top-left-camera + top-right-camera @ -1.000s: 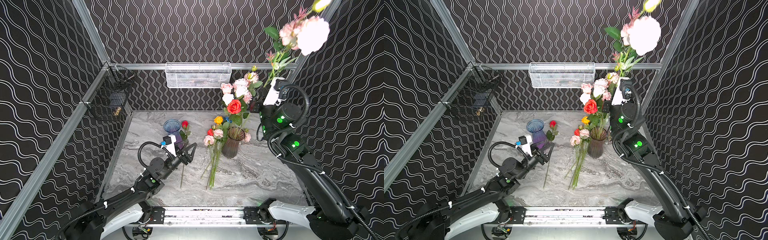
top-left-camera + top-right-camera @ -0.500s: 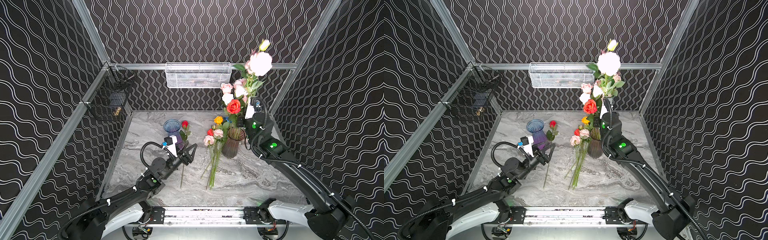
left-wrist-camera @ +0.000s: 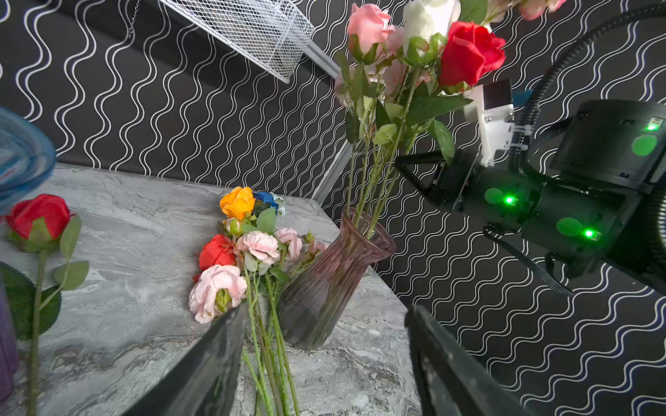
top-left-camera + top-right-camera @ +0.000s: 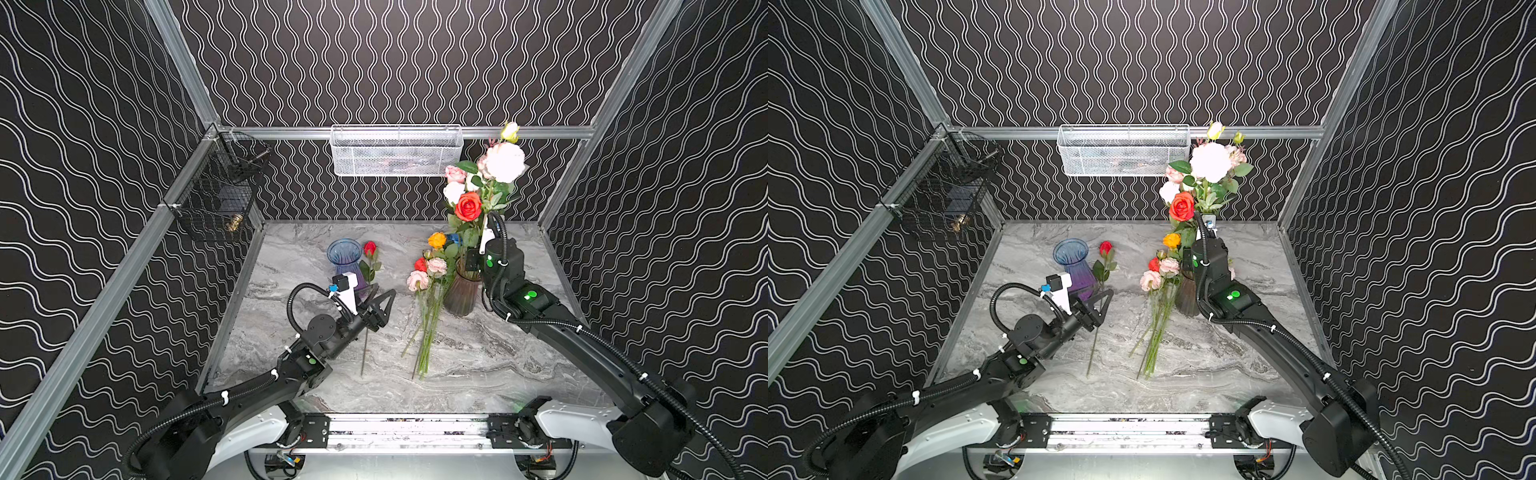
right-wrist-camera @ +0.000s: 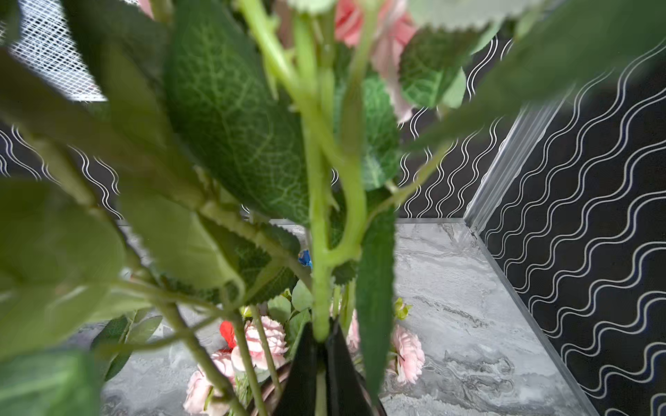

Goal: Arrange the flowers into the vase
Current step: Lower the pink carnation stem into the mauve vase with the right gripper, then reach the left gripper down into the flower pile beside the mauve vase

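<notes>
Hanging on the left wall at 9 o'clock is a black wire basket [image 4: 216,199], above the marble tabletop [image 4: 498,374]. At 11 o'clock from the tabletop's middle stands a blue vase [image 4: 344,254]. A red rose [image 4: 370,248] lies just beside it at its 3 o'clock, stem running toward 6 o'clock. The left hand [image 4: 384,291] hovers over that stem, released, its fingers [image 3: 216,360] spread apart and grasping nothing.

At 12 o'clock a white mesh basket [image 4: 395,151] hangs on the back wall. The loose flowers [image 4: 428,286] lie flat on the tabletop at about 1 o'clock. Their pink, red, orange and blue heads are just beside the smoky purple vase [image 4: 459,295], and their stems point toward 6 o'clock.

That vase stands upright at 2 o'clock and holds the bouquet [image 4: 468,205] of pink, white and red roses. The right hand [image 5: 320,342] sits over the vase's mouth, clenched on the green stem of the peony spray [image 4: 505,162], whose pale bloom tops the bouquet. Whether that stem's foot is inside the vase I cannot tell.
</notes>
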### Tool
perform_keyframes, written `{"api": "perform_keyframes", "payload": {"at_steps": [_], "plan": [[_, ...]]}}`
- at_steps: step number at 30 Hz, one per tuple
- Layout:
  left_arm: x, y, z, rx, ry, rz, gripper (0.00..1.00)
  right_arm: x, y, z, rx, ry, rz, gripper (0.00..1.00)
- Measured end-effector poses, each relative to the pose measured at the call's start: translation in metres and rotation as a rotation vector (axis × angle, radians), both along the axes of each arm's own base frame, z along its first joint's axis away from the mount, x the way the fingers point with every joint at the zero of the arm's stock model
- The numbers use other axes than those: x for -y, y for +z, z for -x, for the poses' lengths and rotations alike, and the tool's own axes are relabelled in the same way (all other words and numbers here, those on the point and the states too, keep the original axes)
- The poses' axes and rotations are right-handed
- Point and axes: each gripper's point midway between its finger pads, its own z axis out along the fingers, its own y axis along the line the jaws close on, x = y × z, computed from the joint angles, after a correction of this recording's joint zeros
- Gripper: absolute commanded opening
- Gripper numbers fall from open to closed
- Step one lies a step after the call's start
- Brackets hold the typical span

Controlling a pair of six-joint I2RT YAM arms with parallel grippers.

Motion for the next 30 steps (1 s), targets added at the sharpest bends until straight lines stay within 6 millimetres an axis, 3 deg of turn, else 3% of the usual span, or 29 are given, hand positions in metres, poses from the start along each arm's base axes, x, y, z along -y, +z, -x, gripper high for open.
{"api": "perform_keyframes", "payload": {"at_steps": [5, 8, 14, 23, 30], "plan": [[0.002, -0.003, 0.000, -0.009, -0.006, -0.001, 0.73, 0.000, -0.009, 0.002, -0.038, 0.000, -0.003, 0.45], [0.002, -0.004, 0.000, -0.014, -0.009, 0.001, 0.73, 0.002, -0.005, 0.006, -0.043, -0.001, -0.018, 0.52], [0.004, -0.008, -0.002, -0.032, -0.011, 0.001, 0.74, 0.005, 0.021, 0.016, -0.009, 0.016, -0.065, 0.64], [0.009, -0.014, -0.005, -0.055, -0.023, -0.004, 0.74, 0.006, 0.031, 0.028, -0.029, 0.040, -0.094, 0.69], [0.014, -0.005, -0.017, -0.105, 0.005, -0.032, 0.73, 0.011, 0.050, 0.053, -0.002, 0.057, -0.135, 0.67]]}}
